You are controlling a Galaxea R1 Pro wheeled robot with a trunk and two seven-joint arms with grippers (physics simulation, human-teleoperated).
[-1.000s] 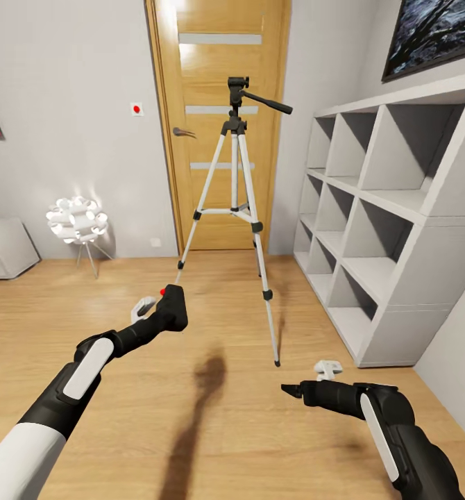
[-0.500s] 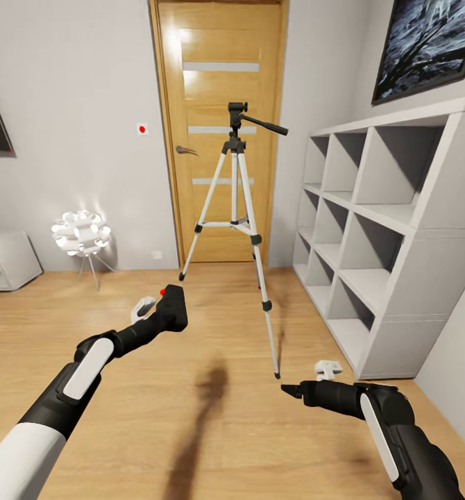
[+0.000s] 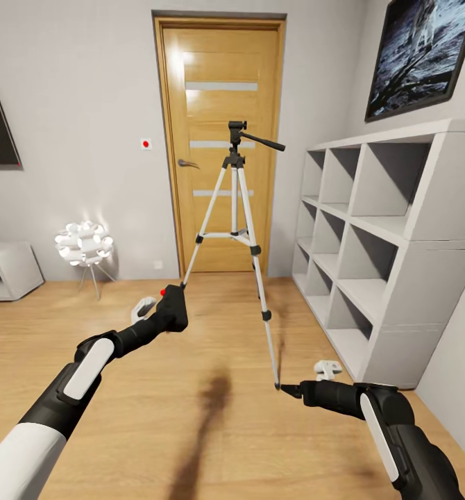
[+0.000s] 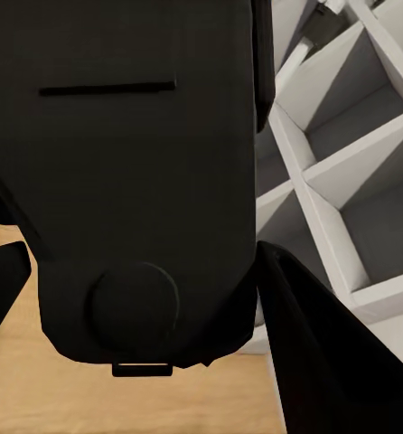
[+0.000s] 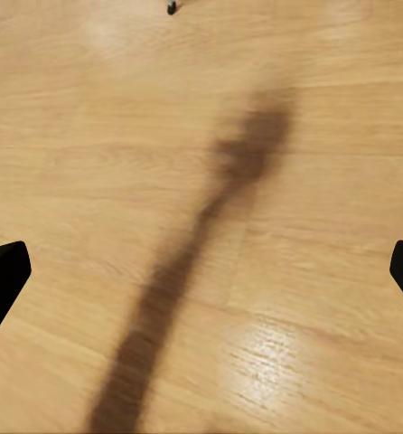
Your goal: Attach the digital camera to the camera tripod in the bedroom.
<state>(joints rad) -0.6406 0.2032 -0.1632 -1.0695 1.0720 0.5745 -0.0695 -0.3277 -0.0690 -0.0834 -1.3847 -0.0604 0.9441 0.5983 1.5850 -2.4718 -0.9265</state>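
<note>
Digital camera (image 4: pixel 138 181) cropped by the left wrist view's edge, tripod (image 4: pixel 303 52) mostly hidden behind it.

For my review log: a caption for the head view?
Left pincer holds the camera before the tripod at the door.

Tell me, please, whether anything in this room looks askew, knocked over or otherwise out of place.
Nothing stands out. The camera tripod stands upright on all three legs before the closed door, the white shelf and small lamp sit squarely, and the left gripper holds the digital camera.
</note>
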